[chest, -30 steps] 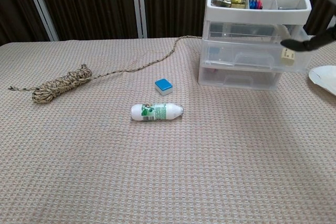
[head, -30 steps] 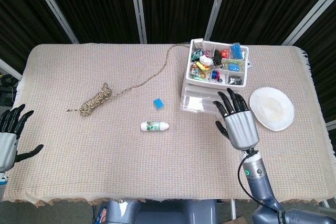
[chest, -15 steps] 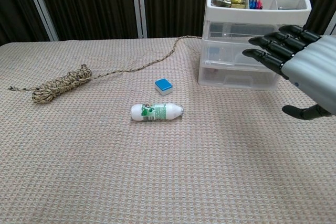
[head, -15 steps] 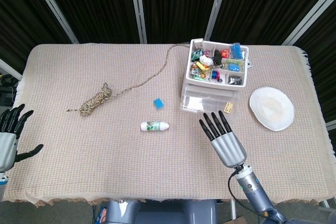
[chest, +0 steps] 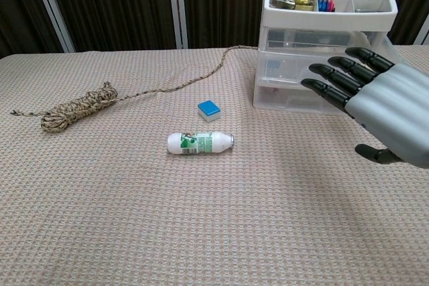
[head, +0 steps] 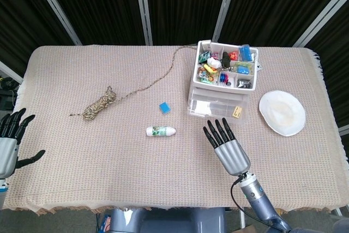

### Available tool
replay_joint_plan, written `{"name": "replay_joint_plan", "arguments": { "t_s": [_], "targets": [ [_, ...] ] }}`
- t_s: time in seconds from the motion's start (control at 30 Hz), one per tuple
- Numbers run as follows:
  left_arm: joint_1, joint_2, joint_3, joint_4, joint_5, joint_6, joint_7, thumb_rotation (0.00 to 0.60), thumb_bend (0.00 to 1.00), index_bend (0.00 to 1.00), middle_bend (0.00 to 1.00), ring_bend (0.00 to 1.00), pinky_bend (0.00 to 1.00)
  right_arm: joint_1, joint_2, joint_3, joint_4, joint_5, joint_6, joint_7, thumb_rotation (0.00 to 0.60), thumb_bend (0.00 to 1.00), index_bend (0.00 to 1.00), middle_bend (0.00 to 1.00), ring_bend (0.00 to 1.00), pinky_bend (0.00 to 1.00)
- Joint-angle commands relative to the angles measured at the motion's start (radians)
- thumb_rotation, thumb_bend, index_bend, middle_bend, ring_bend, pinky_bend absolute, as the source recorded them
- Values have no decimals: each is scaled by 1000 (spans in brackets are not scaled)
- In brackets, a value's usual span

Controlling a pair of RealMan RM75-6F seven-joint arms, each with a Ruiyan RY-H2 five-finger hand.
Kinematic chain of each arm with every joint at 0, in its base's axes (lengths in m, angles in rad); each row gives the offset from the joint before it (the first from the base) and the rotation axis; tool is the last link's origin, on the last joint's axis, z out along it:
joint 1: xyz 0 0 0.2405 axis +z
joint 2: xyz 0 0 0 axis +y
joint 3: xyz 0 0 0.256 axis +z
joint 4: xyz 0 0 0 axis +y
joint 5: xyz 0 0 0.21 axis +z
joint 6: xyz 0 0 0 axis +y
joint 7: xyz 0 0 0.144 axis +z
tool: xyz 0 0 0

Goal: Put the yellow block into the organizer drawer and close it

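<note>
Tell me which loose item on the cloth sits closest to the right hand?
The white bottle, lying on its side just left of the right hand. The blue block is farther back, and the rope coil is far left.

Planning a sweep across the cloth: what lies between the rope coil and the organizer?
In the head view, the blue block sits between the rope coil and the organizer; the rope's loose tail arcs above it.
</note>
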Motion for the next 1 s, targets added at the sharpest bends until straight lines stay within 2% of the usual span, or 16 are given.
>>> {"name": "replay_joint_plan", "arguments": {
  "t_s": [0.03, 0.37, 1.0],
  "targets": [
    [0, 0, -1, -1, -1, 0, 1, 600, 184, 125, 0, 0, 0, -5, -7, 0, 5, -1, -3, -2, 600, 135, 33, 0, 0, 0],
    [1, 0, -1, -3, -3, -1, 3, 600, 184, 125, 0, 0, 0, -12, -39, 15, 37, 6, -28, -10, 600, 135, 33, 0, 0, 0],
    [0, 1, -2, -6, -7, -4, 0, 600, 187, 125, 0, 0, 0, 15, -76, 110, 92, 93, -92, -13, 600, 135, 33, 0, 0, 0]
  ]
}}
